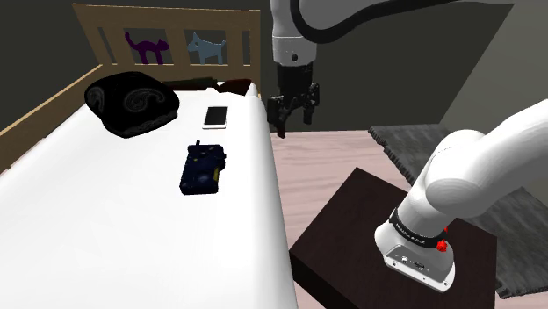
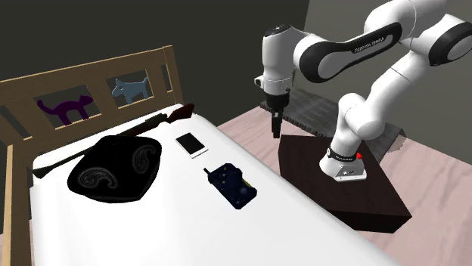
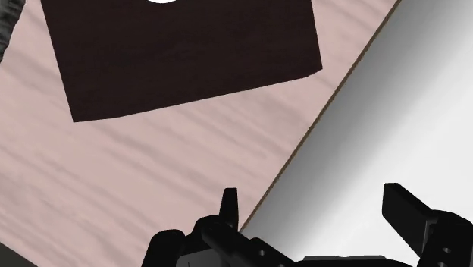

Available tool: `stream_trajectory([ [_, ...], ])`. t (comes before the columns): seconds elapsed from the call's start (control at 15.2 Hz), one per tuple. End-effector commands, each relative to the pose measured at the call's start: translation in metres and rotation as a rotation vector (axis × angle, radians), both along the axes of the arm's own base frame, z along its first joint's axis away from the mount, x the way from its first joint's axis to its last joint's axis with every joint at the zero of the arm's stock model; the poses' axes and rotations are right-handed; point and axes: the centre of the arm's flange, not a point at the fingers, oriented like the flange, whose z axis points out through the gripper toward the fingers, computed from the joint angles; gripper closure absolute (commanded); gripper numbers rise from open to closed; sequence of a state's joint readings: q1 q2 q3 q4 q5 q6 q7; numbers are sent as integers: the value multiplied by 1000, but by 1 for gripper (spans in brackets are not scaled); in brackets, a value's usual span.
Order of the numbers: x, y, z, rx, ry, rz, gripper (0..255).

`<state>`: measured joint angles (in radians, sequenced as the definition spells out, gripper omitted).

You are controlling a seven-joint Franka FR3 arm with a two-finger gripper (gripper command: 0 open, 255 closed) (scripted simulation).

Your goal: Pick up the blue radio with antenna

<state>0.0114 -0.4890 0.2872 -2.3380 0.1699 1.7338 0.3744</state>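
one black cushion (image 1: 132, 101) with swirls lies on the one white bed (image 1: 105, 237), far to the shoulder view's left. next comes one dark blue radio (image 1: 202, 168), flat on the bed near its edge, at about 4 o'clock from the cushion. one small white flat thing (image 1: 215, 116) lies at 12 o'clock from the radio. one black gripper (image 1: 294, 114) hangs in the air past the bed's edge, with the radio at about 8 o'clock from it and well apart. one dark box, the stand (image 1: 351, 228), sits on the floor to the right.

the wooden headboard (image 1: 167, 26) has two animal shapes, one purple cat (image 1: 145, 48) and one blue dog (image 1: 206, 46).

the second exterior view shows one long thin brown and black thing (image 2: 163, 119) by the headboard; the cushion hides part of it. there the radio's antenna is a tiny stub, hard to make out.

the wrist view shows the two fingers (image 3: 402, 208) spread apart, with nothing between them. below them are the bed's edge and pink floor. the stand is cut off at the rim.
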Motion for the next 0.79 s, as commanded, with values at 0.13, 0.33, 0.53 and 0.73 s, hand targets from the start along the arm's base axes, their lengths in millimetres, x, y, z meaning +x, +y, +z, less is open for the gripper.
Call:
stream_trajectory([
  [0.13, 30, 39, -16, -2, -30, -116, 0],
  [0.33, 56, 63, -24, -4, -52, -199, 0],
  [0.53, 84, 84, -32, -7, -74, -282, 0],
  [0.73, 114, 104, -40, -9, -96, -366, 0],
])
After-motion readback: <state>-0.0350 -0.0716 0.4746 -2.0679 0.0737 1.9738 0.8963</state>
